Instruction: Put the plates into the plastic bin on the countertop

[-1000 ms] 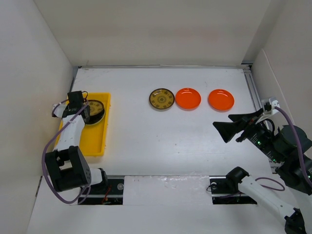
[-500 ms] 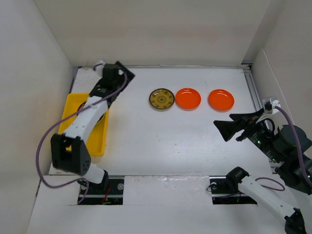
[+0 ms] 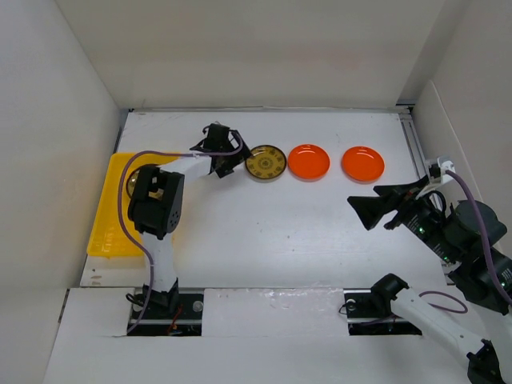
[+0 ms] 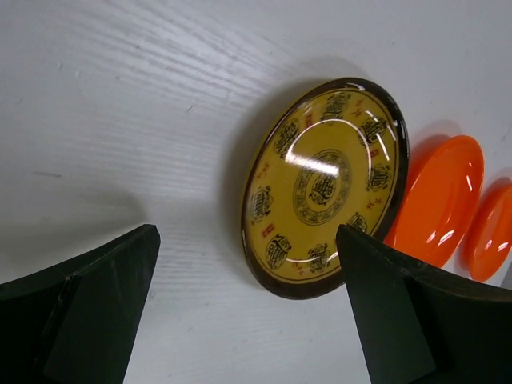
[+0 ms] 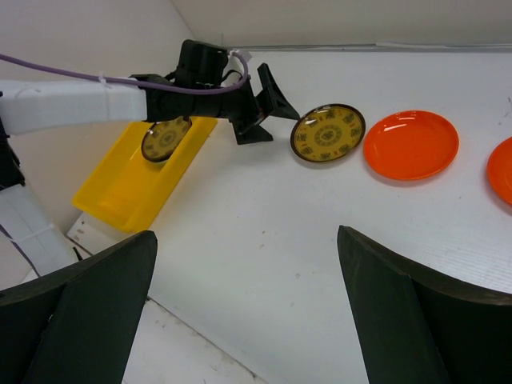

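A brown-gold patterned plate (image 3: 266,163) lies on the white countertop (image 3: 264,232), with two orange plates (image 3: 309,162) (image 3: 362,164) in a row to its right. My left gripper (image 3: 230,154) is open just left of the patterned plate (image 4: 324,188), whose near rim lies between the finger tips, untouched. The yellow plastic bin (image 3: 108,220) sits at the far left with another patterned plate (image 5: 166,138) in it, half hidden by the left arm from above. My right gripper (image 3: 365,198) hangs open and empty above the right side.
White walls enclose the countertop on the left, back and right. A metal rail (image 3: 416,148) runs along the right edge. The arm bases and cable slots (image 3: 172,308) lie along the near edge.
The left gripper opened over the bin, leaving a patterned plate there, then swung right to the patterned plate on the countertop. The right arm barely moved.
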